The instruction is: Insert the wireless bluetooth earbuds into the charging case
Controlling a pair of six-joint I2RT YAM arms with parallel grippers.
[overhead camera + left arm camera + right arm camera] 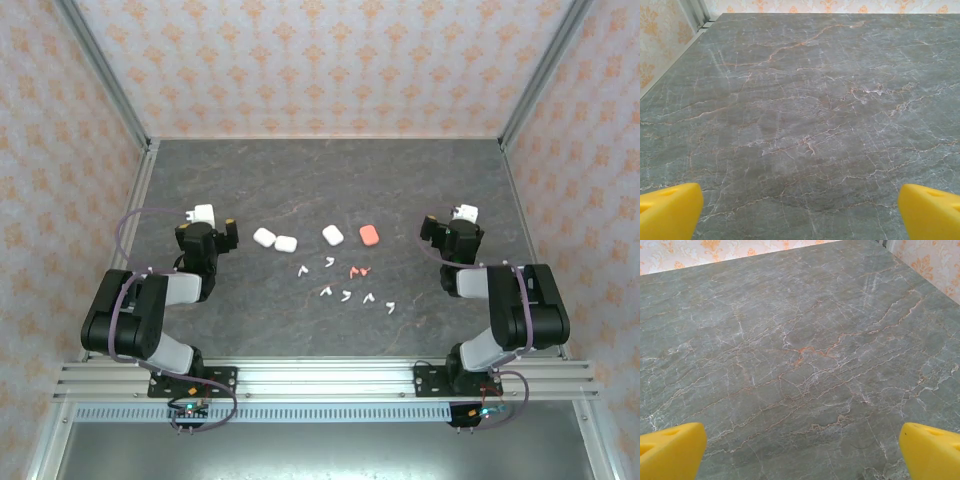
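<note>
1. Landmark: the salmon-pink case (369, 235) lies on the grey marbled table (300, 180) and looks closed. Read every position below from it.
2. One white case (332, 235) lies just to its left. Two more white cases (264, 237) (286, 242) sit side by side farther left. All three look closed.
3. Two pink earbuds (352, 272) (365, 270) lie close together just on the arm-base side of the landmark.
4. Two white earbuds (302, 269) (328, 262) lie to the left of the pink pair. Four more (325, 292) (346, 296) (369, 298) (390, 306) form a loose row nearer the arm bases. Every earbud you see lies loose on the table, outside the cases.
5. The left gripper (210, 220) sits well to the left of the landmark, beyond the paired white cases. Its jaws are spread wide and hold nothing. In your left wrist view the yellow fingertips (667, 212) sit in the bottom corners with bare table between them.
6. The right gripper (455, 222) sits well to the right of the landmark, equally wide and empty. Its yellow fingertips (670, 450) frame bare table.
</note>
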